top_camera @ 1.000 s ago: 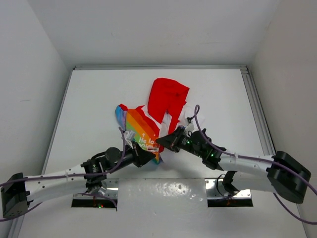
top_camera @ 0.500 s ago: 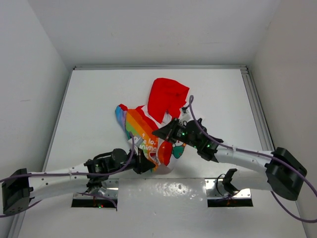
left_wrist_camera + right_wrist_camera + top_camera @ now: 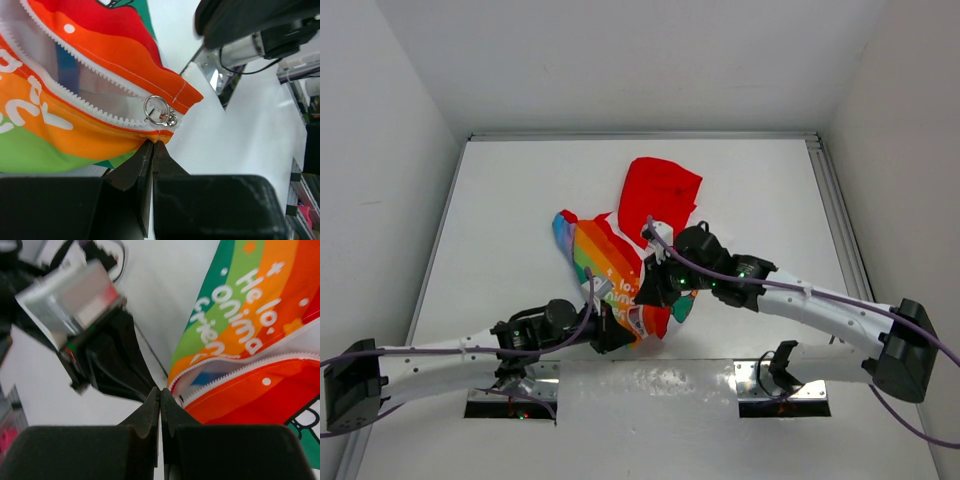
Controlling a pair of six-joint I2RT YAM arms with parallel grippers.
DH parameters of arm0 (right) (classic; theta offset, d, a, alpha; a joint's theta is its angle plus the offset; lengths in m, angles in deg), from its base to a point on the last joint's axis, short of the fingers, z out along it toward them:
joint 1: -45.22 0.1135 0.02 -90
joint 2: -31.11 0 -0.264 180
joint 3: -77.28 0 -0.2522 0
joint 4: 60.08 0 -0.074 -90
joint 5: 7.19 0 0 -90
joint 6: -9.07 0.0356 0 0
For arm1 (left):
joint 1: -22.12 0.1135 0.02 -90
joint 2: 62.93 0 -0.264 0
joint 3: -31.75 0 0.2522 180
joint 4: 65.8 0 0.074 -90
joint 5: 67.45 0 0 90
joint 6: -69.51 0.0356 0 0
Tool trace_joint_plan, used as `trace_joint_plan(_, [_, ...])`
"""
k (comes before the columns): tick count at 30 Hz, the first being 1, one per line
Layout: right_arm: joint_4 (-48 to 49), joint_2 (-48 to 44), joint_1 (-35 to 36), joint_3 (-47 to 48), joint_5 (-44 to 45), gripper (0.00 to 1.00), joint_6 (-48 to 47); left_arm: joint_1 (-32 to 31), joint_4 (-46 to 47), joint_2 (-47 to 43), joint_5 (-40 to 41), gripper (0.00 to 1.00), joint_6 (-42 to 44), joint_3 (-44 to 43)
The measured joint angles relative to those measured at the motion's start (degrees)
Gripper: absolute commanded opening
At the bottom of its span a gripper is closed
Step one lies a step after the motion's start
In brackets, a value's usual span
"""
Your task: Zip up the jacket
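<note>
The jacket (image 3: pixel 610 265) lies mid-table, red hood (image 3: pixel 660 195) at the far end, rainbow panels toward me, front open. My left gripper (image 3: pixel 623 330) is shut on the jacket's bottom hem; in the left wrist view the tips (image 3: pixel 154 144) pinch the orange hem just below the zipper slider with its ring pull (image 3: pixel 160 110). My right gripper (image 3: pixel 652 292) points down at the same bottom corner. In the right wrist view its jaws (image 3: pixel 160 390) are closed, with nothing seen between them, right beside the lower end of the white zipper teeth (image 3: pixel 240 371). The left gripper's fingers (image 3: pixel 107 360) show just beyond.
White table with a raised rail (image 3: pixel 840 230) along the right side and white walls around. Both arms cross close together over the near middle of the table. The right arm's body (image 3: pixel 250 22) hangs just above the left gripper.
The left gripper has drawn the hem slightly toward me. The right arm has lifted its wrist and swung its closed tips down to the zipper's bottom end by the left gripper.
</note>
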Motion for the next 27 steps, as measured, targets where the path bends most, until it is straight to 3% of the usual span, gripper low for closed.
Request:
trace_joint_plan(1, [-1.1, 0.2, -0.4, -0.2, -1.9, 0.00, -1.2, 0.0, 0.2, -0.3, -0.3, 0.00, 0.0, 0.0])
trace_joint_plan(8, [1.0, 0.3, -4.2, -2.0, -15.0, 0.38, -4.4, 0.0, 0.9, -2.7, -2.5, 0.00, 0.2, 0.0])
trace_joint_plan(10, [2.9, 0.5, -4.2, -2.8, -18.0, 0.44, -4.3, 0.0, 1.3, -3.2, -3.0, 0.00, 0.2, 0.0])
trace_joint_plan(27, [7.6, 5.1, -6.2, -5.5, -30.3, 0.53, -6.1, 0.0, 3.6, -3.3, -5.2, 0.00, 0.2, 1.2])
